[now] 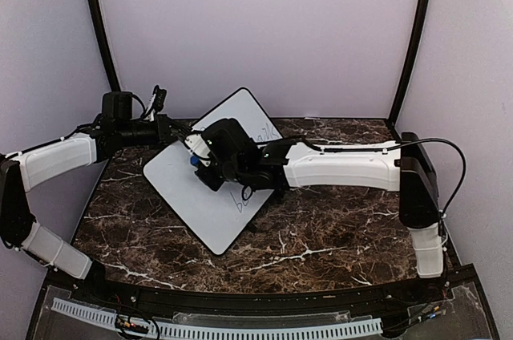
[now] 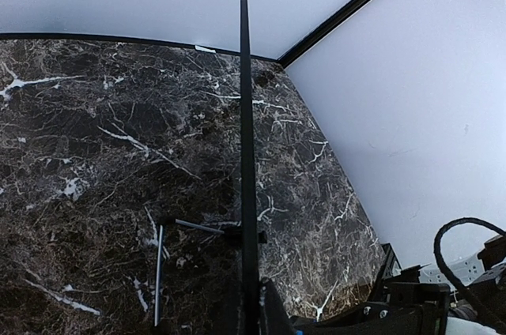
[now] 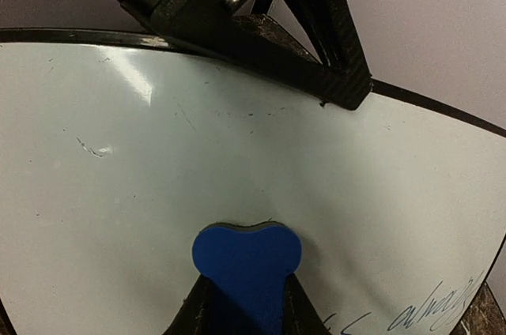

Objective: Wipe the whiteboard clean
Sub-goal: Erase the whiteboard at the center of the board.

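Above marble (image 1: 321, 236), right pincer (image 3: 247, 295) (gripping blue eraser (image 3: 247, 256)) presses whiteboard (image 3: 118, 208); left pincer (image 2: 251, 315) clamps its edge.

- The whiteboard (image 1: 188, 188) is a flat white rectangle with a thin black rim and rounded corners.
- It sits over the middle of the dark marbled desk (image 1: 321, 232), turned like a diamond. One corner points toward the back wall and one toward the near edge.
- From the left wrist it shows edge-on as a thin black line. Slim support legs jut from one side of it, close to the desk.
- Dark handwriting marks the right part of its face.
- The left part is bare white, with only faint scuffs and a streak of glare.
- The left fingers (image 2: 273, 315) pinch its rim at the upper left edge.
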You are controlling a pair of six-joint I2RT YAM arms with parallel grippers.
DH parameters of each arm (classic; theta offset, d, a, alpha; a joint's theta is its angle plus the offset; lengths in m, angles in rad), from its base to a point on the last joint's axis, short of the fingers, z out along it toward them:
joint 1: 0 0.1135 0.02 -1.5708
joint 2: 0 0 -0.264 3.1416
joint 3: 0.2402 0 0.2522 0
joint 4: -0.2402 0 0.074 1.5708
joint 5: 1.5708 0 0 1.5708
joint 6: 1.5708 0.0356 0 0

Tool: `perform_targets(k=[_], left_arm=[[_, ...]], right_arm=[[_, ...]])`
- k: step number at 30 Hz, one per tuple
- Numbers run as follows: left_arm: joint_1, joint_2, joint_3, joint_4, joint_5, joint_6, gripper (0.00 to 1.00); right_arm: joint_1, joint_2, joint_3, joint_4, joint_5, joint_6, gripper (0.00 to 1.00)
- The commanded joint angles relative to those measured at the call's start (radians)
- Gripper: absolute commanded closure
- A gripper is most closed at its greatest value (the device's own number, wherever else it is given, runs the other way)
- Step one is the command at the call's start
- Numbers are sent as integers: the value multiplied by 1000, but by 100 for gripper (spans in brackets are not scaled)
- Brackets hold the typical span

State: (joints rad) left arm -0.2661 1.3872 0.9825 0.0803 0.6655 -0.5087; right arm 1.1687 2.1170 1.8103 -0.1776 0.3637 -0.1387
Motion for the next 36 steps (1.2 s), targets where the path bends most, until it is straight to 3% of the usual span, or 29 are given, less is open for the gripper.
perform_targets(k=[1,12,16,28,31,36], left_arm=[[-15,-47,8,62,46,3,100],[-15,-39,8,64,50,-2,100],[-16,-38,8,67,48,-2,100],[-15,-41,7,62,43,4,100],[-15,-40,8,61,45,4,100],[-16,-37,8,65,51,0,100]], right_arm=[[-17,27,-47,-8,-1,-3,79],[-17,-184,-477,76,-49,97,79],[-17,-169,-432,88,-38,78,79],[-37,29,-10,55,10,-26,79],[-37,17,-48,49,-8,-19,79],[-37,-74,-260,82,-37,31,80]])
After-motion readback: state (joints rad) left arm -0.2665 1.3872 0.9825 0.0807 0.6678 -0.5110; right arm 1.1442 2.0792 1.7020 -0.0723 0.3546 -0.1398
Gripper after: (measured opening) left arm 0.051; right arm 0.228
